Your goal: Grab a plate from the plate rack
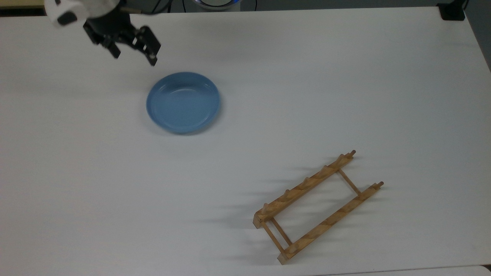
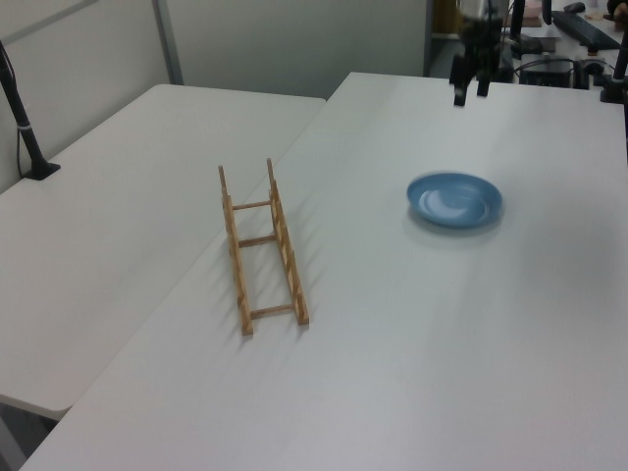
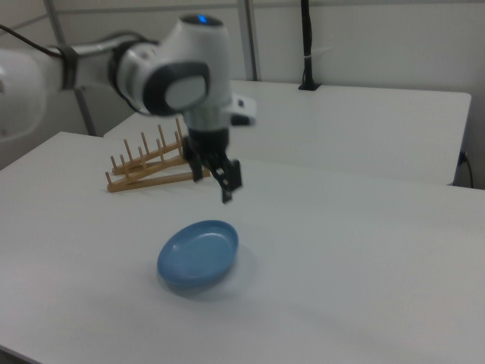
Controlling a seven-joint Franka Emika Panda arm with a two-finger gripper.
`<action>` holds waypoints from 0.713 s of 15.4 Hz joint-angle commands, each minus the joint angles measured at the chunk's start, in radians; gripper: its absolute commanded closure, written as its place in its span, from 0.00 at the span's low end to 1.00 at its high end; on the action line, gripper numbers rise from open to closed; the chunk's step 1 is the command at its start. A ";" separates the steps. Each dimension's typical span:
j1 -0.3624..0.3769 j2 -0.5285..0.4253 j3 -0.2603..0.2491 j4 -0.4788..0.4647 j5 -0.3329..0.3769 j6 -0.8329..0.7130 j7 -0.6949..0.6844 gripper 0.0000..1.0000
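The light blue plate (image 1: 183,102) lies flat on the white table (image 1: 345,76), right side up, in the top view's upper left. It also shows as the plate (image 2: 454,200) in the left view and the plate (image 3: 198,254) in the right view. My gripper (image 1: 134,57) hangs open and empty in the air, above and to the upper left of the plate in the top view, touching nothing. The gripper (image 2: 471,95) and gripper (image 3: 212,186) show the same gap. The wooden plate rack (image 1: 318,207) stands empty at the top view's lower right, far from the plate.
A black clamp base (image 1: 452,11) sits at the table's far right corner in the top view. In the left view a second white table (image 2: 98,206) adjoins on the left, with a black post (image 2: 25,128) on it. Open tabletop lies between plate and rack (image 2: 263,245).
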 commanded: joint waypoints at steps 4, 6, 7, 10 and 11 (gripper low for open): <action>0.091 -0.118 -0.006 0.154 0.014 -0.235 0.209 0.00; 0.131 -0.130 -0.008 0.185 0.007 -0.320 0.247 0.00; 0.144 -0.145 -0.008 0.190 0.005 -0.346 0.259 0.00; 0.170 -0.164 -0.005 0.188 -0.022 -0.357 0.260 0.00; 0.179 -0.165 0.001 0.185 -0.053 -0.345 0.256 0.00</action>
